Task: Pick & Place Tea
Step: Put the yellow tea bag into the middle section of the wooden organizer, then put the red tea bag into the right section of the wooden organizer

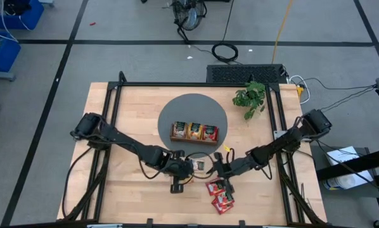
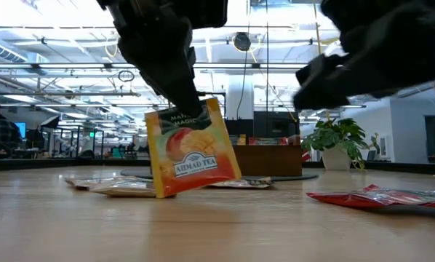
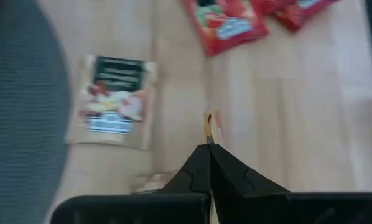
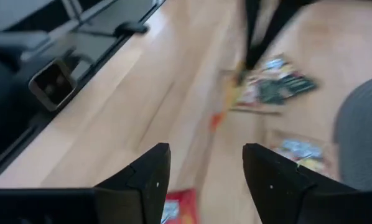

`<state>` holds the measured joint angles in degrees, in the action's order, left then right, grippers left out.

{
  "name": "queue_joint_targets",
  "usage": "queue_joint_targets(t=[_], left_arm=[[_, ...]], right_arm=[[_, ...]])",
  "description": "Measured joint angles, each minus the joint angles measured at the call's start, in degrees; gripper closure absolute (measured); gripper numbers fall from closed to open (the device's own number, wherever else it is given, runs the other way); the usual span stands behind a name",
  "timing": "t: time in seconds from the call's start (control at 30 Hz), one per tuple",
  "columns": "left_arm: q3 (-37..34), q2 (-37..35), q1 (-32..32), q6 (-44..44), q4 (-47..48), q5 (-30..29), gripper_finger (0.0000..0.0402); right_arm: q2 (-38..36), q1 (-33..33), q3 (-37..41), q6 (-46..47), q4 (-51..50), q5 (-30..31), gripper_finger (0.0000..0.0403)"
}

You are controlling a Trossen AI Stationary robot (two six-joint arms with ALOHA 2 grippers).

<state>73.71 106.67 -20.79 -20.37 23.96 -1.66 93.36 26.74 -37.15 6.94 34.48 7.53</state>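
Your left pincer point(image 2: 192, 109) is pinched shut on the top edge of the orange mango tea sachet point(image 2: 192, 149), which hangs tilted at the centre-left of the low view, its lower corner at or just above the table point(image 2: 225, 225). That thin edge grip is the risk: the sachet could swing, twist or slip free on the way to the wooden tray point(image 1: 194, 132), or catch the tray wall and land askew. The sachet is nearly square, so it has little long axis; its printed face looks toward the low camera, label slanting up to the right. Your right pincer point(image 4: 204, 180) hangs half open and empty above the red sachets point(image 1: 220, 194) at lower centre.
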Motion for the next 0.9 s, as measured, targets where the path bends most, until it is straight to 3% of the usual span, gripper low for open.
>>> queue_joint_targets(t=[0.17,0.43,0.9], left_arm=[[-0.83,1.22,1.26,0.77,-0.05,0.10,0.0384],[-2.46,2.16,3.19,2.06,-1.27,-0.78,0.0388],[-2.14,0.76,2.68,4.79,-1.75,-2.00,0.0182]], right_arm=[[0.00,3.25,-0.02,-2.16,-1.04,0.46,0.0226],[-0.51,7.19,-0.09,-7.50,-1.47,9.50,0.0234],[-7.43,9.97,-0.09,-6.84,-10.95,10.77,0.0235]])
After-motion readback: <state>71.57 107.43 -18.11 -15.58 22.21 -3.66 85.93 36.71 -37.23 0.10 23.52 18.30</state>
